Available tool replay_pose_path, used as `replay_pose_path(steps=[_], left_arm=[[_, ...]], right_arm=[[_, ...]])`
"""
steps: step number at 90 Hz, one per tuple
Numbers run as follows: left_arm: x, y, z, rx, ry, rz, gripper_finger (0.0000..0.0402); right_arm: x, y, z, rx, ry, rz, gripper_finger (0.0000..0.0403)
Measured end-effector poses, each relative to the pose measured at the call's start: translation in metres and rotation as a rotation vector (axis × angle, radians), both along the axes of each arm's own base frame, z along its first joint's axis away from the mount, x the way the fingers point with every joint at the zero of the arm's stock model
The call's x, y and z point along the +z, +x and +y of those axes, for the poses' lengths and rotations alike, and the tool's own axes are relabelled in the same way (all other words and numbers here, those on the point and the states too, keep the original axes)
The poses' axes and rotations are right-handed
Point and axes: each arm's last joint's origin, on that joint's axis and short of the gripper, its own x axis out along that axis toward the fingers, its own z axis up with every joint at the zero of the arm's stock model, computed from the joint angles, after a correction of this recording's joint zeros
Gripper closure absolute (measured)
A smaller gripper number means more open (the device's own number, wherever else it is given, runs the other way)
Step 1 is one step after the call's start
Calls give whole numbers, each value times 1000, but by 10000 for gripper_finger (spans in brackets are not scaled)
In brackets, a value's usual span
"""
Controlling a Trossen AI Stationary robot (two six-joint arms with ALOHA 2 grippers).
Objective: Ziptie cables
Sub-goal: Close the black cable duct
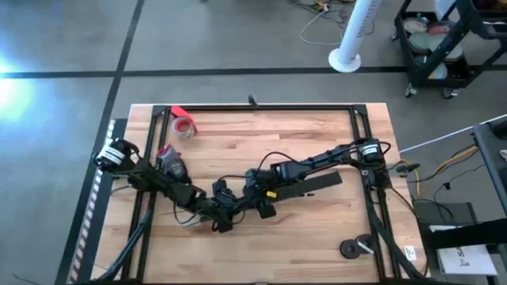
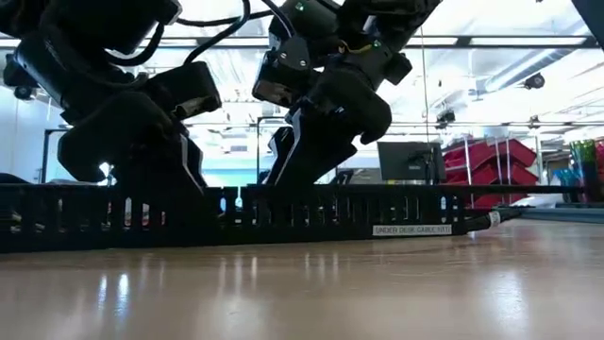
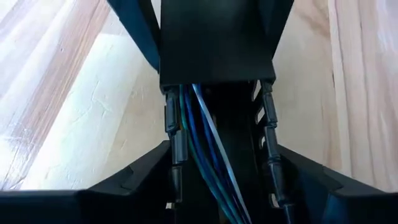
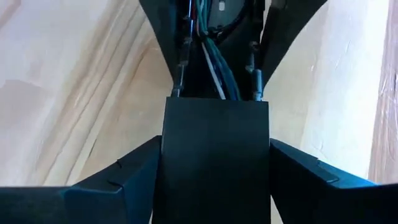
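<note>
Left wrist view: cables (image 3: pixel 208 155) inside slotted tray (image 3: pixel 267 143).

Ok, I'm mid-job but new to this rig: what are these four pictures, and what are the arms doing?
You have two dark robot arms at a wooden table. The high view looks straight down, the low view looks level across the tabletop, and each wrist view looks forward from one arm. The left claw and the right claw meet near the table's middle, low over a long black slotted tray. The cables, green, blue and pale, lie along the inside of that tray. A red tape roll sits near the table's far left corner. I can't spot the ziptie, or tell whether either claw is gripping.
</note>
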Motion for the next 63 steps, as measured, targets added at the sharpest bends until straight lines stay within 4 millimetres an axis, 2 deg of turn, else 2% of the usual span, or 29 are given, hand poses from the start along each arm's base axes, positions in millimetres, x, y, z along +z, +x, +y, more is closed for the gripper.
replay_pose_path(steps=[17, 34, 63], left_arm=[[1, 4, 5, 14, 19, -29, 181], [7, 11, 7, -4, 40, -88, 173], [15, 6, 9, -29, 22, -57, 156]], right_arm=[[2, 5, -1, -26, 1, -57, 178], [5, 9, 0, -44, 21, -100, 171], [7, 9, -2, -37, 6, -101, 175]])
